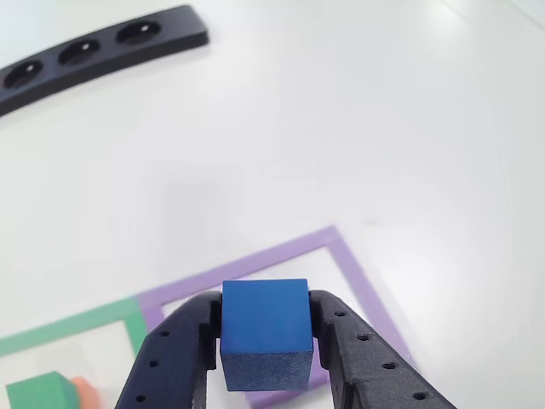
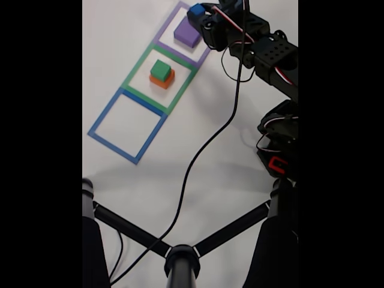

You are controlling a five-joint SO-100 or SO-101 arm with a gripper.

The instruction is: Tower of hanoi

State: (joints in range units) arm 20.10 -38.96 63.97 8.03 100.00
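I have the blue cube (image 1: 265, 334) clamped in my end effector (image 2: 197, 12), carried above the purple square (image 2: 170, 31). The purple block (image 2: 187, 32) sits just below it. Next I judge: lower and release onto it.

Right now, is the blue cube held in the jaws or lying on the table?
Held. The blue cube sits clamped between the black jaws, lifted above the purple square outline on the table.
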